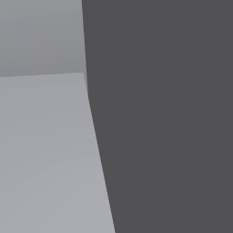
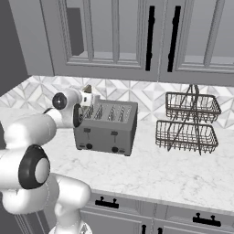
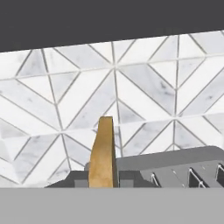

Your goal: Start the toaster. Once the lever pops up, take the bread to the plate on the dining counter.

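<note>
The grey four-slot toaster [image 2: 107, 128] stands on the marble counter against the tiled wall, with two levers on its front. My gripper [image 2: 89, 97] hangs just above the toaster's left end, shut on the bread [image 2: 87, 89]. In the hand view the bread [image 3: 104, 153] is a tan slice seen edge-on, upright between my two dark fingertips [image 3: 127, 178]. My gripper [image 3: 104, 180] holds it by its lower part. It is lifted clear of the slots of the toaster [image 3: 175, 164], whose top lies below and to the right.
A two-tier wire basket rack [image 2: 187, 123] stands right of the toaster. Grey wall cabinets with black handles [image 2: 148, 39] hang close above it. The marble counter [image 2: 151, 176] has bare room in front. A dark panel [image 1: 173, 113] stands close before the left base camera.
</note>
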